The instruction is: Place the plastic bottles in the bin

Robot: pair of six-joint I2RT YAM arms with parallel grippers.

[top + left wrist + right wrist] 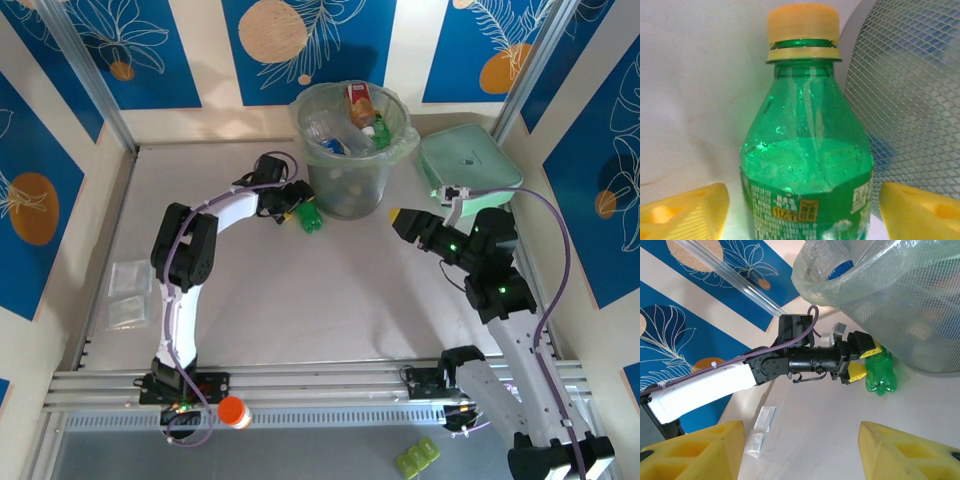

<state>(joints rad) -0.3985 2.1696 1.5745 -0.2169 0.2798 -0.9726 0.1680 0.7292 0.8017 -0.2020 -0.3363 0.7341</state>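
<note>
one green bottle (807, 170), yellow cap (802, 22), droplets inside, lying beside bin (352, 188)

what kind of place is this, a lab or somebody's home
Probably a robot lab test cell, not a home. A left arm and a right arm are bolted to metal rails, printed panel walls box the workspace in, and a bin stands staged for sorting.

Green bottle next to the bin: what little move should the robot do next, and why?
Probably close the left fingers on the green bottle. It sits beside the bin, and a yellow finger is on each side with a thin gap showing, so it looks not yet gripped.
</note>
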